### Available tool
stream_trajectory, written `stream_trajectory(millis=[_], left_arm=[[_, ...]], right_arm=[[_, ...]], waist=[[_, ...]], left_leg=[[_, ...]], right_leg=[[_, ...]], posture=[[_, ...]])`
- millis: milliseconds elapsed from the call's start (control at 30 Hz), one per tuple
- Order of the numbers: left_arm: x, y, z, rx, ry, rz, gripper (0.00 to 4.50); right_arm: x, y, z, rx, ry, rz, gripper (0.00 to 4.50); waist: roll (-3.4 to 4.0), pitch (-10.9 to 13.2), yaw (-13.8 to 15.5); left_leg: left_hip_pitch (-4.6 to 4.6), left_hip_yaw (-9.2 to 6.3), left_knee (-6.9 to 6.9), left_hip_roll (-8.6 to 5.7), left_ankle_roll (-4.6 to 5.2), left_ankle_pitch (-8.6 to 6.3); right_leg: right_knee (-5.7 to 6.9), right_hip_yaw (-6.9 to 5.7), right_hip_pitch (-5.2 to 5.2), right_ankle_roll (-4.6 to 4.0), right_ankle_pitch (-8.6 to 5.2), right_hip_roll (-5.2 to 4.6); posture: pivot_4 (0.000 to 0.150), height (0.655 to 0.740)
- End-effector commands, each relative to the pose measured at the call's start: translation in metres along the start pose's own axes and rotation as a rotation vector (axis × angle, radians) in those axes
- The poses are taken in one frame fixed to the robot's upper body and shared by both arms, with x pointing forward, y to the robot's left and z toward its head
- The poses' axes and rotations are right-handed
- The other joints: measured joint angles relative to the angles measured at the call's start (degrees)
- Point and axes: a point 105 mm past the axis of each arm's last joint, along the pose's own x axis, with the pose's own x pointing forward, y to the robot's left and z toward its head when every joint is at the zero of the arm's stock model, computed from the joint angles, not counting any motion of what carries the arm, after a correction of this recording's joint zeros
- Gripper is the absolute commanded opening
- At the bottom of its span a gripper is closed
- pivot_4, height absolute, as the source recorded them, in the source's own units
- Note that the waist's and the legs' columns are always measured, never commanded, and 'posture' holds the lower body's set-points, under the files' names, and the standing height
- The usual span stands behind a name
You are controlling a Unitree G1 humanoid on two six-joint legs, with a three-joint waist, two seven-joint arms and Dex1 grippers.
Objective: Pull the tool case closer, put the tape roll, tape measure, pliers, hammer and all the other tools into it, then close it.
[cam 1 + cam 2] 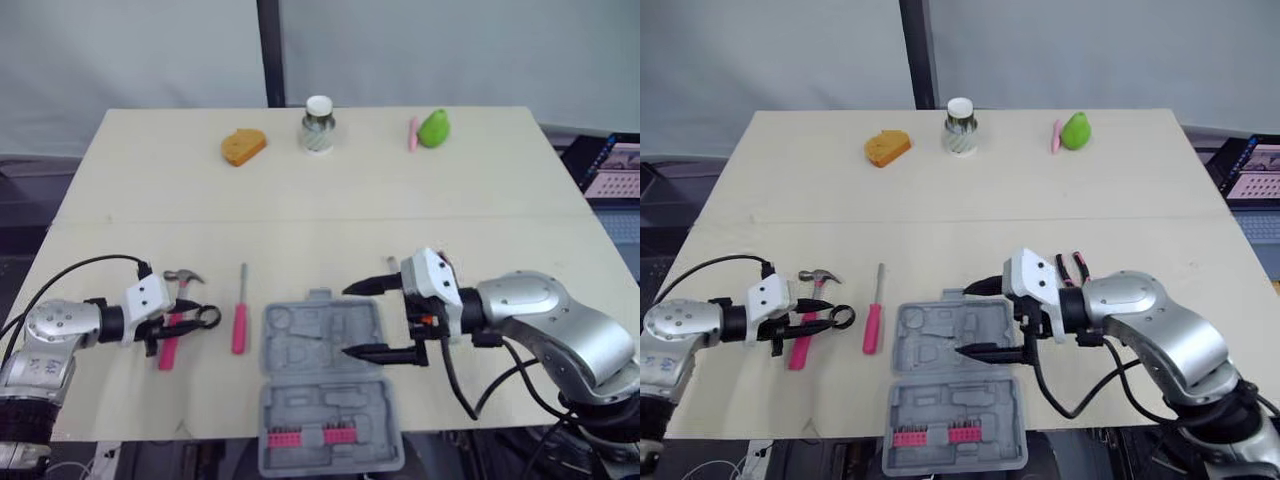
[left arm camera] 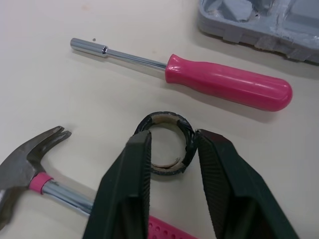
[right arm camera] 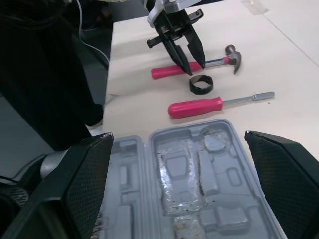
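1. The tool case lies open at the near edge of the table, in the middle. Its moulded grey tray is toward the table's centre, and its other half, carrying two pink strips of bits, is toward the robot.
2. The right gripper hangs over the right side of the tray. Its two black fingers are spread wide and grasp nothing.
3. Left of the case, and close to it, lies a screwdriver with a pink handle. Its metal shaft points away from the robot.
4. Further left is the tape roll, a small dark ring lying flat on the table between the screwdriver and the hammer.
5. The left gripper is above the roll with its fingers parted, clear of the ring.
6. The hammer lies just left of the roll, its steel claw head away from the robot. Its pink handle runs under the left gripper.
7. Pink and black handles, likely the pliers, show just past the right wrist, mostly hidden.
8. Along the far edge sit an orange bread-shaped piece, a jar with a white lid, a green pear shape and a small pink stick beside it.
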Motion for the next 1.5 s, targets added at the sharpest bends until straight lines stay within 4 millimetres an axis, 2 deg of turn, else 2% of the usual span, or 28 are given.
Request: stream_trajectory(millis=[33, 433, 867, 1500], left_arm=[[0.002, 0.000, -0.001, 0.028, 0.008, -0.025, 1.72], [0.010, -0.003, 0.000, 0.028, 0.017, -0.073, 1.72], [0.009, -0.012, -0.011, 0.017, 0.059, -0.094, 1.72], [0.014, -0.008, -0.016, 0.012, 0.057, -0.066, 1.72]], right_arm=[[0.004, 0.001, 0.009, -0.047, -0.022, -0.012, 4.50], [0.011, 0.002, 0.005, -0.028, -0.035, -0.036, 4.50], [0.009, 0.008, -0.006, -0.006, -0.024, -0.032, 4.50], [0.006, 0.009, -0.007, 0.005, -0.017, -0.038, 4.50]], waist=[[-0.02, 0.00, -0.35], [-0.04, 0.00, -1.09], [-0.05, 0.00, -1.04], [-0.06, -0.01, -1.06]], left_leg=[[0.00, 0.00, 0.00, 0.00, 0.00, 0.00], [0.00, -0.05, 0.02, 0.01, 0.00, 0.00], [0.01, -0.05, 0.02, 0.01, 0.00, 0.00], [0.01, -0.05, 0.03, 0.01, 0.00, 0.00]], right_leg=[[0.02, 0.01, -0.01, 0.00, 0.00, 0.00], [0.11, 0.01, -0.01, 0.00, 0.00, -0.01], [0.13, 0.02, -0.02, 0.00, 0.00, -0.01], [0.13, 0.02, -0.01, 0.00, 0.00, -0.01]], posture=[[0.150, 0.7400], [0.150, 0.7400], [0.150, 0.7400], [0.150, 0.7400]])
